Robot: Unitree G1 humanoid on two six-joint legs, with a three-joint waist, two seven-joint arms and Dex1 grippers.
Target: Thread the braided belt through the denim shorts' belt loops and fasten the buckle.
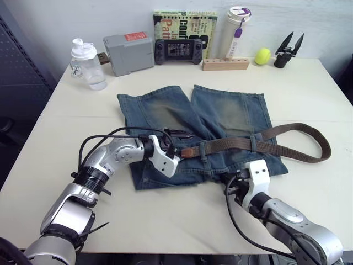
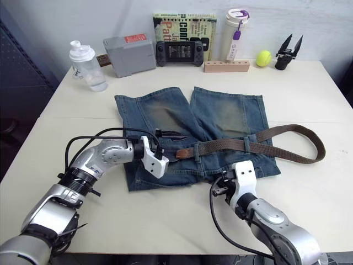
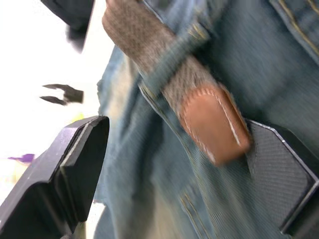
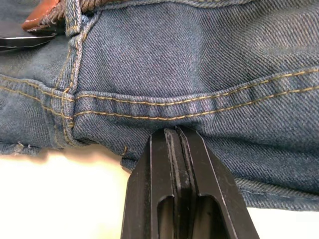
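The shorts (image 1: pixel 198 132) lie flat at the table's (image 1: pixel 66 138) centre, waistband toward the near edge, legs toward the far edge. The belt (image 1: pixel 265 141) runs along the waistband from the right, passes under two visible loops (image 1: pixel 253 142), and ends in a tan tip (image 1: pixel 188 151) just past the second loop (image 1: pixel 203 149); its free length bends back in a bow off the shorts toward the right edge. The buckle cannot be made out. The left gripper (image 3: pixel 169 149) stands wide open, its fingers (image 3: pixel 75 164) straddling the tip, one pad just beside the leather. The right gripper (image 4: pixel 174 149) is closed, apparently pinching the denim edge at the waistband below the belt. The step in hand appears to be drawing the tip onward to the next loop. To do it well, close the left fingers squarely on the leather tip rather than on the braid, pull along the waistband and low to the cloth, and keep the right gripper pinning the denim so the shorts do not slide or bunch. Feed slack from the bow before pulling hard. Count: one belt, one pair of shorts, two loops threaded, two grippers. Along the far edge: one bottle (image 1: pixel 88 63), one grey box (image 1: pixel 128 52), one handheld console (image 1: pixel 178 51), one book (image 1: pixel 185 27), one tumbler (image 1: pixel 234 30), one wooden block (image 1: pixel 226 64), one yellow ball (image 1: pixel 262 56), one spare black gripper (image 1: pixel 288 49).
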